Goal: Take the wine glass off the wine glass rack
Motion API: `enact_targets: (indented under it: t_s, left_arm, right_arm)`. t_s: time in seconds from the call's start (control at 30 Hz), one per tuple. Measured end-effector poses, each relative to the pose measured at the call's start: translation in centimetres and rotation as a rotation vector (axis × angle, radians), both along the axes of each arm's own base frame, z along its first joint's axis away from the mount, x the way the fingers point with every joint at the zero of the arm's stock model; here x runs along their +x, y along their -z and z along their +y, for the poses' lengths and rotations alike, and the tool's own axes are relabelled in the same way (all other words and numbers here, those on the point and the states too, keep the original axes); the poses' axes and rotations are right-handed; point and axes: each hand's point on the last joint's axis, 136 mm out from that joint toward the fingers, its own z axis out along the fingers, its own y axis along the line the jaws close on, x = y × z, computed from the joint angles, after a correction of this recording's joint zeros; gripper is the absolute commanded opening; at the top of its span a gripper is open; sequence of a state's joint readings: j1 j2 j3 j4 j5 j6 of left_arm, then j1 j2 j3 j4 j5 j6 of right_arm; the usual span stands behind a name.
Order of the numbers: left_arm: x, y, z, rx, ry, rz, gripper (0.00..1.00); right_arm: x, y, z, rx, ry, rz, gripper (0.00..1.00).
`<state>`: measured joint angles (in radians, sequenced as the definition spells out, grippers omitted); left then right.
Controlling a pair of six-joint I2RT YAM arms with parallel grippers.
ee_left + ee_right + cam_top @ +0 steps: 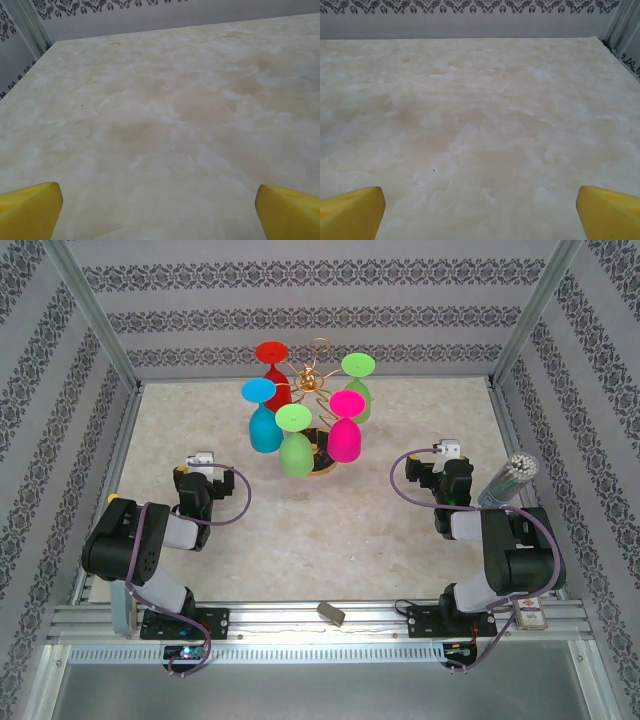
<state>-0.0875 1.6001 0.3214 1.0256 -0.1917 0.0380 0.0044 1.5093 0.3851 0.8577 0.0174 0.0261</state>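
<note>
The wine glass rack (312,378), a gold wire tree on a round black base (324,469), stands at the back middle of the table. Several coloured wine glasses hang upside down on it: red (272,366), blue (263,422), light green (295,447), pink (345,432) and green (358,392). My left gripper (203,462) sits low at the near left, well short of the rack. My right gripper (447,452) sits at the near right, also apart from it. In the wrist views the left gripper (159,212) and right gripper (480,212) stand open, yellow fingertips (30,207) (350,210) wide apart over bare table.
A grey cylinder of white sticks (508,480) stands beside the right arm. A small grey block (331,613) lies on the front rail. Patterned walls and aluminium posts (95,315) enclose the marbled tabletop (330,530).
</note>
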Motion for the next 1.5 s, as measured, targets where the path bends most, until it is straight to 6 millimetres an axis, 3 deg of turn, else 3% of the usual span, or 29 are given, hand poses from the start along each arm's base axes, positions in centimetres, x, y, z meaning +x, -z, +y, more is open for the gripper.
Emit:
enact_targets:
  t_s: [1.07, 1.3, 1.4, 1.5]
  left_arm:
    - [0.3, -0.5, 0.5, -0.009, -0.029, -0.015, 1.00]
    - [0.3, -0.6, 1.0, -0.011, -0.050, -0.017, 0.89]
    - [0.3, -1.0, 1.0, -0.011, -0.051, -0.029, 0.87]
    - [0.2, -1.2, 1.0, -0.012, -0.050, -0.038, 0.85]
  right_arm:
    - [0.0, 0.0, 0.0, 0.000, 0.000, 0.000, 0.98]
    - [-0.1, -0.1, -0.6, -0.008, 0.033, 0.006, 0.95]
    - [-0.5, -0.9, -1.1, -0.001, 0.071, 0.037, 0.95]
    - [0.0, -4.5, -1.4, 0.037, 0.100, 0.022, 0.94]
